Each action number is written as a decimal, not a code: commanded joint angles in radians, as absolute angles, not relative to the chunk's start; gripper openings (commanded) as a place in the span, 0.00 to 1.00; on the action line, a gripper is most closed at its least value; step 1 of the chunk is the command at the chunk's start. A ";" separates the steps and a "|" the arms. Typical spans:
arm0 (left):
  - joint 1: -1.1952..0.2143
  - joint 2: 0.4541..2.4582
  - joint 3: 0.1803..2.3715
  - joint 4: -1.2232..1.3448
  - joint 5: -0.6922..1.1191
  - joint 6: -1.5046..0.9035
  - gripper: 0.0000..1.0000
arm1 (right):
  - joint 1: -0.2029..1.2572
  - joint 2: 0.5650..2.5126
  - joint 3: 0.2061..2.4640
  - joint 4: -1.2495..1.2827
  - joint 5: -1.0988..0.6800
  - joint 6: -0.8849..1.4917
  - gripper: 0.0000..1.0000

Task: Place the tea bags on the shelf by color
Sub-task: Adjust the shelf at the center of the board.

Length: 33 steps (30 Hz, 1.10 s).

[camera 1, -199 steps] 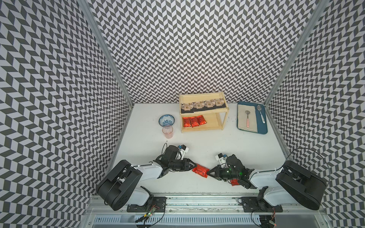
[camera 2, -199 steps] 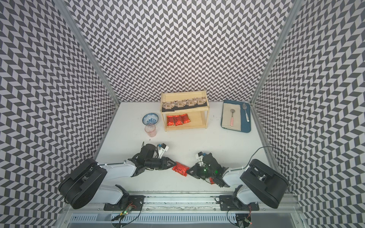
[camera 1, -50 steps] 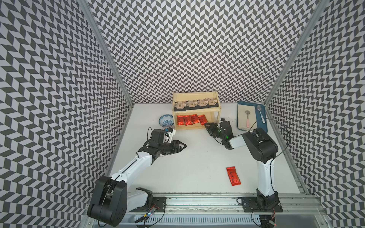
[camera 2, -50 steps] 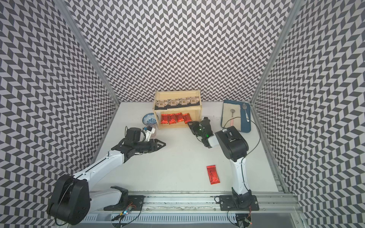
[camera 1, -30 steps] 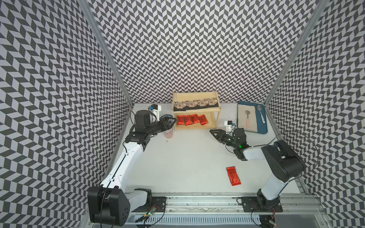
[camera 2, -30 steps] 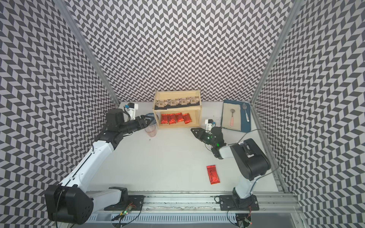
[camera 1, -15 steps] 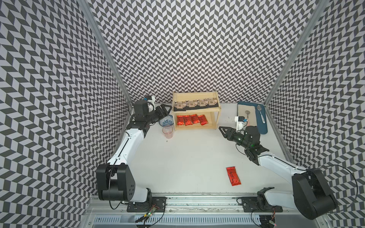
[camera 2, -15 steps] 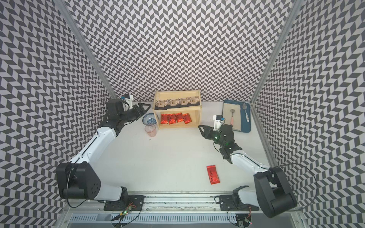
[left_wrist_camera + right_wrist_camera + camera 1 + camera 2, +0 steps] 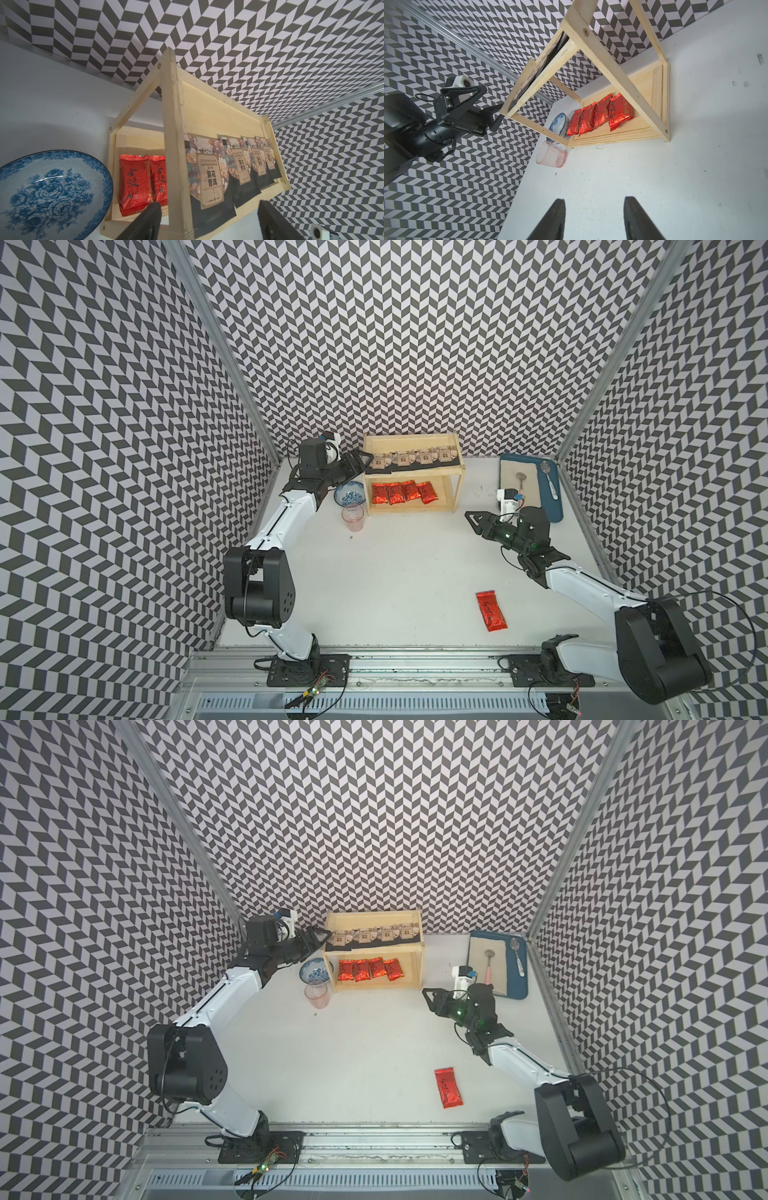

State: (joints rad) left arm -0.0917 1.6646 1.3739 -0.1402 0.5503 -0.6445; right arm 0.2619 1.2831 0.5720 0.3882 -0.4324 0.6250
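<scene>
Top views, layout: the left gripper [image 9: 362, 459] is at the left end of the shelf's [image 9: 411, 434] top tier. The right gripper [image 9: 473, 521] hangs over the desk [image 9: 395, 572] right of the shelf, just near of the blue tray [image 9: 556, 512].
Left gripper: jaws wide apart with nothing clamped; in the left wrist view they straddle the shelf's left end.
Risk, left: a careless retreat could catch the corner post and shift the shelf, or drag the leftmost black bag off. The bowl [image 9: 349, 494] and glass [image 9: 353, 517] stand just below that arm and could be knocked.
Risk, top tier: the black tea bags [image 9: 402, 458] lie along the near rim, seemingly tilted on it, so a jolt might slide them off.
Right gripper: jaws apart and empty, bare desk between them.
Risk, right: the loose red tea bag [image 9: 491, 611] lies flat on the desk, near right, well apart from the gripper. Its slick foil may skid away instead of being pinched. Slotting it in could strike the top board or shove the placed row.
Look, black: four flat dark squares with beige floral labels, overlapping in a row across the top tier.
Look, red: four red tea bags [image 9: 403, 492], shiny puffed foil pouches with dark script, lie side by side on the lower tier, left and middle. The board is bare at its right end.
</scene>
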 commanded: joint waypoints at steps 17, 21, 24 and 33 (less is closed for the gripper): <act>-0.165 1.565 1.280 -0.148 0.525 -0.617 0.77 | 0.239 1.193 0.586 0.209 -0.418 0.514 0.50; -0.166 1.542 1.270 -0.187 0.515 -0.597 0.77 | 0.242 1.194 0.623 -0.026 -0.353 0.455 0.50; -0.164 1.506 1.255 -0.235 0.456 -0.566 0.77 | 0.256 1.164 0.608 -0.172 -0.274 0.425 0.50; -0.166 1.358 1.112 -0.254 0.424 -0.539 0.84 | 0.383 0.991 0.545 -0.342 -0.105 0.498 0.53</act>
State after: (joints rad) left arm -0.1596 1.3991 1.1488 -0.2276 0.4400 -0.5674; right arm 0.3428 1.0206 0.5529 -0.2802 -0.1959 0.4686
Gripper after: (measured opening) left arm 0.836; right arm 0.525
